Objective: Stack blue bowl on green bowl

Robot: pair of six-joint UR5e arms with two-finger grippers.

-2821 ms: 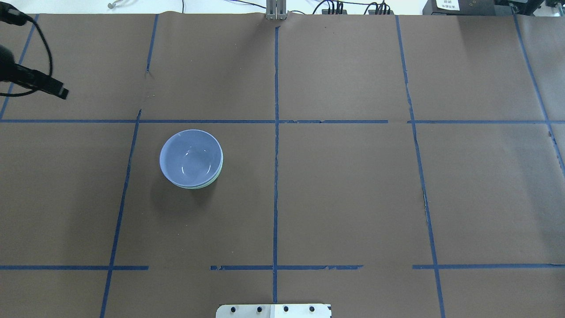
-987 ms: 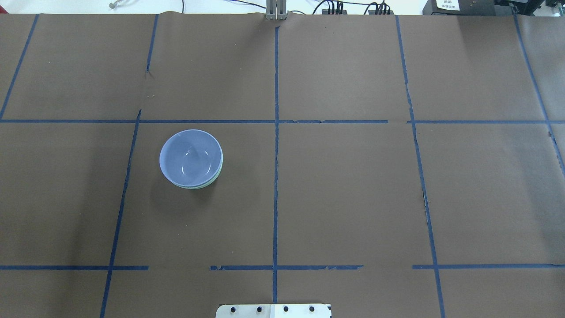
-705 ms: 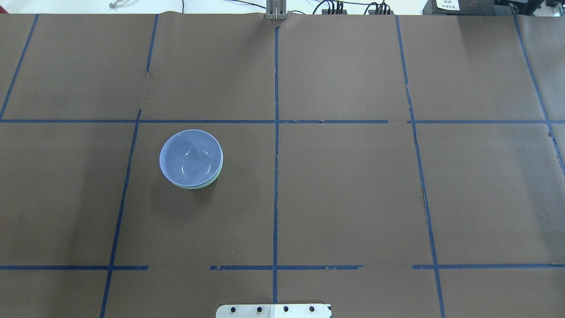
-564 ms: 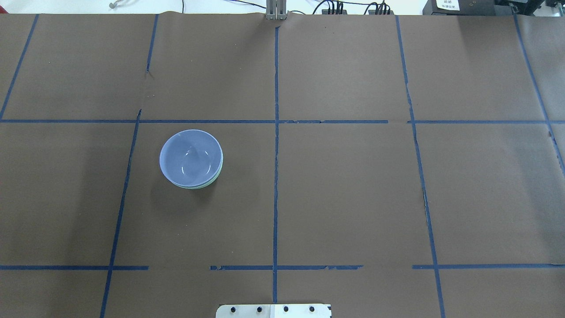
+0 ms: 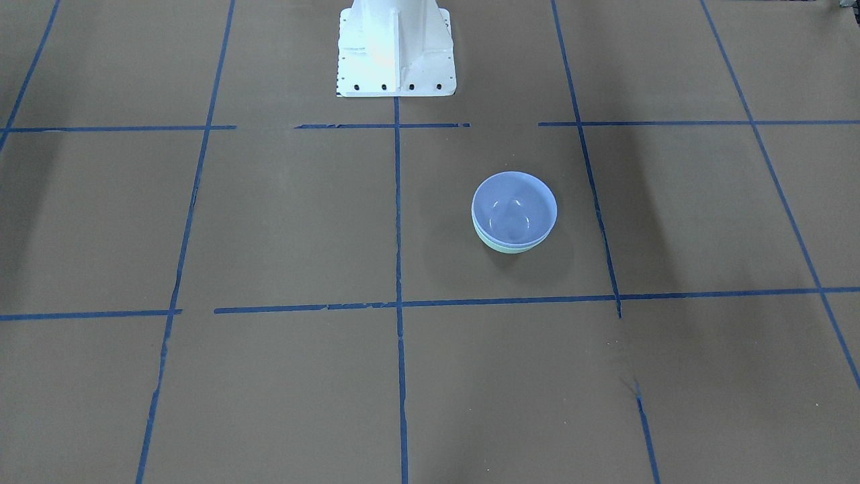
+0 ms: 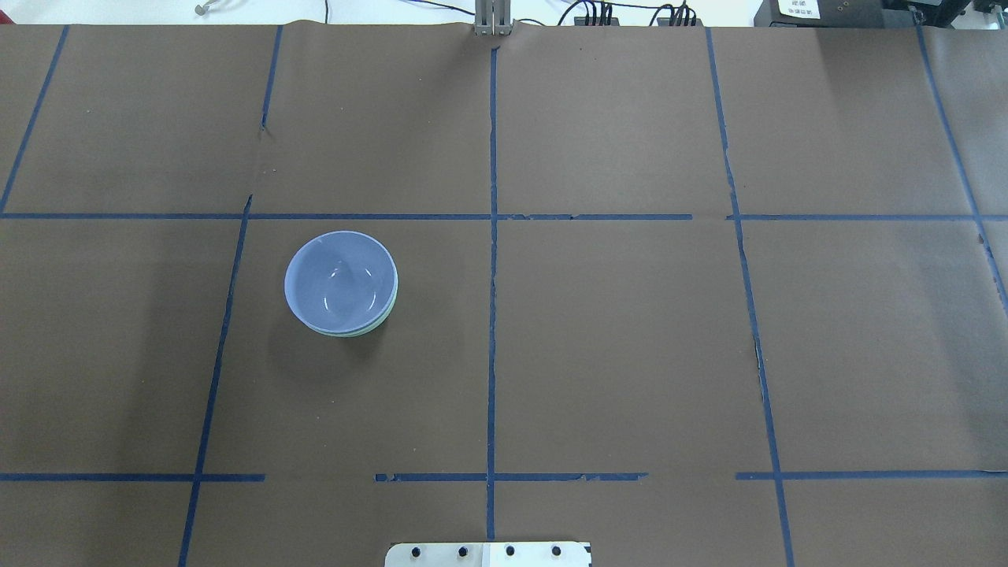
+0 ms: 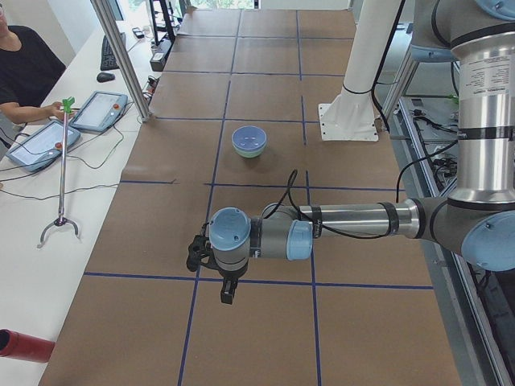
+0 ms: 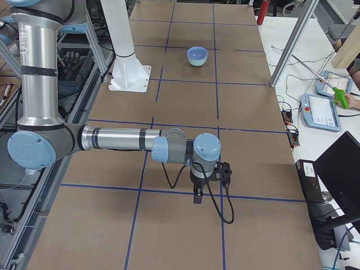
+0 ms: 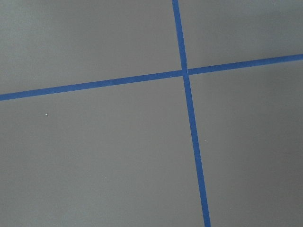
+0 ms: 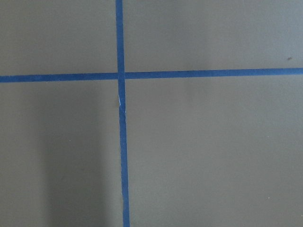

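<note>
Plainly, the small glossy periwinkle-blue bowl (image 6: 340,279) sits nested upright inside the small glossy mint-green bowl (image 5: 514,249), whose pale rim peeks out beneath it. The pair stands in the left half of the brown paper-covered surface (image 6: 630,354), roughly midway between its robot-side and far edges. The left end effector (image 7: 227,295) points straight down over the surface's left part, forearm stretched level; the right end effector (image 8: 198,197) does likewise over the right part. Both hang well apart from the bowls. Whether either is spread or pressed together I cannot tell.
</note>
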